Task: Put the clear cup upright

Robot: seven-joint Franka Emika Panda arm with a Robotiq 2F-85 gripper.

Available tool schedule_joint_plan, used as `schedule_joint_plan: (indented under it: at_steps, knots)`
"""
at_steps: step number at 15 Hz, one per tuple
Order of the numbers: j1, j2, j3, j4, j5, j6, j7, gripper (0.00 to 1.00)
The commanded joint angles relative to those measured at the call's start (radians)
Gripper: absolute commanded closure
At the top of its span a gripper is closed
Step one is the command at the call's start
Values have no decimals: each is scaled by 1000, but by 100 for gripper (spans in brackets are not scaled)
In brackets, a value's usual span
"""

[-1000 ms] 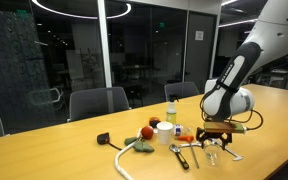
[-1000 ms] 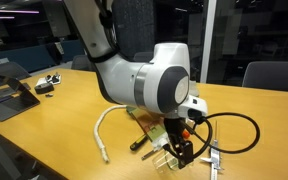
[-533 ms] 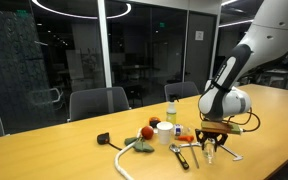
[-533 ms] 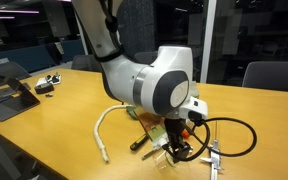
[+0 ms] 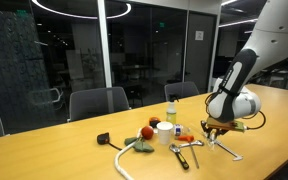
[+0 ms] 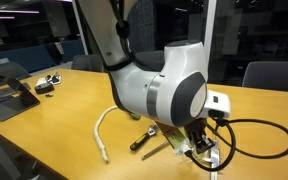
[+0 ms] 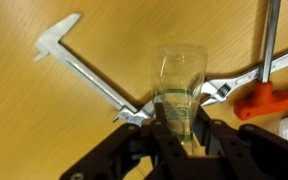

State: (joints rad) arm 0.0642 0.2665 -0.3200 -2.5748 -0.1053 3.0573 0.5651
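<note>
Two fingers [image 7: 156, 135] of your gripper [image 7: 179, 125] clamp the cup [image 7: 179, 80] just beside the wrench [image 7: 89, 75]; tilt it carelessly and its slick wall may slip, dropping it onto that wrench

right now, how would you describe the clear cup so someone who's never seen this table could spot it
Look at the long wooden table, then at the robot's gripper above the silver wrenches lying on it. The clear cup is pinched between the gripper's fingers: a small, colourless, see-through tumbler with a green printed band, unlike the metal wrenches and the orange-handled tool beside it.
</note>
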Motion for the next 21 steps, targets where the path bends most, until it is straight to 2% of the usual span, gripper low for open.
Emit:
schedule_joint_plan:
  at_steps: [1,4,7,10,12,13,17,18,21]
  knots:
    - [205,99,-266,25,-149,201,159,92]
    - [415,233,-481,31,-49,365,183,93]
    - [599,378,-593,2,161,472,208,93]
    - [700,495,-600,4,346,476,242,94]
    - [735,573,-581,24,448,456,270,93]
    - [711,590,-527,48,582,453,189,93]
    - [721,713,-482,113,849,419,131,93]
    - [753,760,-519,121,837,399,190,93]
    - [779,852,-546,154,930,357,177,94]
